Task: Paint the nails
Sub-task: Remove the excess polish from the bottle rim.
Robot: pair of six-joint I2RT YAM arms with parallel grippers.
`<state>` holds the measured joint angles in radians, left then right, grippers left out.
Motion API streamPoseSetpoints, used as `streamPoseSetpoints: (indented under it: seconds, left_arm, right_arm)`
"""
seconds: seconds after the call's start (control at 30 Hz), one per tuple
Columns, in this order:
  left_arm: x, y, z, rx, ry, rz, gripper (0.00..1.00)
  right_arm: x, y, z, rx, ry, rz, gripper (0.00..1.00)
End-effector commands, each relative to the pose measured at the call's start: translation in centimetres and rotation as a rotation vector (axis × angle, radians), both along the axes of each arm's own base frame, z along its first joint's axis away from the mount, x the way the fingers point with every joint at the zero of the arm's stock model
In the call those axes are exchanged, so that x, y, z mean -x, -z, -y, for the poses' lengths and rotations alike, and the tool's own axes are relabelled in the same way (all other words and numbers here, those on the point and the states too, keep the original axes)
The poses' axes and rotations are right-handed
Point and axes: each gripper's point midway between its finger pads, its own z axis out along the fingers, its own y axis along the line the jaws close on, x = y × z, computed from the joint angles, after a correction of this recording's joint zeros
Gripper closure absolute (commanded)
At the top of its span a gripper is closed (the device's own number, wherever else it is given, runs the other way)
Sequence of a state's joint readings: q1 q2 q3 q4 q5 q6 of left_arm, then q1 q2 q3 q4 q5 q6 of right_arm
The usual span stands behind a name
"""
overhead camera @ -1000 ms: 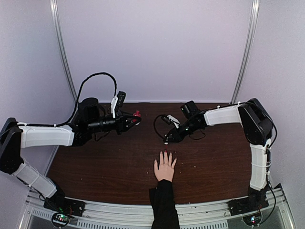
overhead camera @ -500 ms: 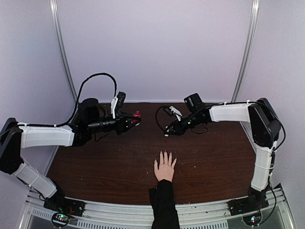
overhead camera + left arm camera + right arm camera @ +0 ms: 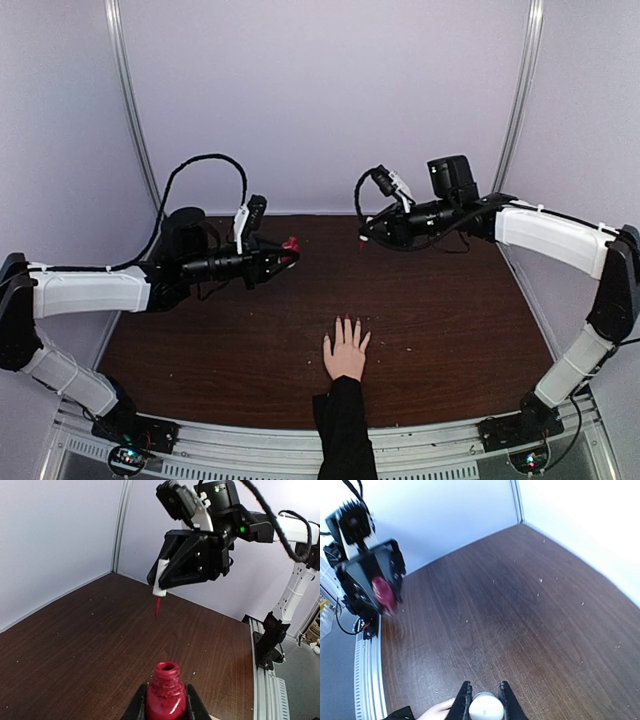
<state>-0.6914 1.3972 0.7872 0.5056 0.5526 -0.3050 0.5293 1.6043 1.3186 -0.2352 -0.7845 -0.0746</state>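
Dark wooden table point(image 3: 450, 300) carries the work. We keep the left gripper point(image 3: 166, 711) clamped on the open red bottle point(image 3: 165, 685), its mouth exposed for dipping. The right gripper point(image 3: 485, 702) grasps the white cap point(image 3: 485, 707), with the brush point(image 3: 158, 607) hanging loaded. The nails point(image 3: 346, 321) tip the flat hand point(image 3: 346, 355), well apart from both.

Colour key, as I read it from the remote console, overhead view. The surface point(image 3: 440, 310) is dark brown wood grain with pale specks. At 6 o'clock is a pale hand point(image 3: 346, 352) with a black sleeve point(image 3: 343, 430); the nails point(image 3: 347, 320) look dark red, though tiny. At 9 o'clock the black left end effector point(image 3: 283, 255) carries a glossy red bottle point(image 3: 165, 705). At 1 o'clock the black right end effector point(image 3: 368, 233) has a white cap point(image 3: 161, 577) and a red brush point(image 3: 158, 607). The arms point(image 3: 85, 290) are white and black, the walls point(image 3: 320, 100) pale lilac.
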Motion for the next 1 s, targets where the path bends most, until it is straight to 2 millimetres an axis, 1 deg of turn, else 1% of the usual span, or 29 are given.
streamPoseSetpoints:
  seconds: [0.0, 0.1, 0.23, 0.3, 0.37, 0.47, 0.53, 0.63, 0.77, 0.97]
  left_arm:
    - [1.8, -1.8, 0.5, -0.001, 0.031, 0.105, 1.00]
    - [3.1, -2.3, 1.2, -0.008, 0.065, 0.133, 1.00]
    - [5.0, -3.1, 2.1, -0.003, 0.116, 0.171, 1.00]
    - [5.9, -3.5, 2.6, 0.000, 0.142, 0.187, 1.00]
    - [6.5, -3.9, 3.0, 0.002, 0.164, 0.200, 1.00]
    - [7.1, -4.8, 3.1, 0.016, 0.186, 0.217, 1.00]
    - [7.6, -5.6, 3.2, 0.033, 0.202, 0.229, 1.00]
    - [8.7, -6.6, 3.3, 0.055, 0.241, 0.251, 1.00]
    - [10.0, -7.3, 3.8, 0.068, 0.277, 0.279, 1.00]
    - [10.6, -8.0, 3.7, 0.094, 0.280, 0.293, 1.00]
  right_arm:
    - [1.5, -4.5, 1.0, -0.086, 0.032, 0.054, 1.00]
    - [3.5, -7.8, 0.9, -0.159, 0.002, 0.083, 1.00]
    - [6.5, -12.3, 0.3, -0.259, -0.067, 0.157, 1.00]
    - [8.2, -14.0, -0.2, -0.302, -0.113, 0.187, 1.00]
    - [9.9, -15.2, -0.9, -0.335, -0.164, 0.212, 1.00]
    - [12.2, -16.3, -1.9, -0.364, -0.236, 0.254, 1.00]
    - [13.4, -16.8, -2.5, -0.383, -0.278, 0.271, 1.00]
    - [14.4, -17.1, -3.4, -0.395, -0.314, 0.281, 1.00]
    - [15.3, -17.0, -4.8, -0.401, -0.351, 0.283, 1.00]
    - [16.8, -16.9, -6.0, -0.409, -0.402, 0.281, 1.00]
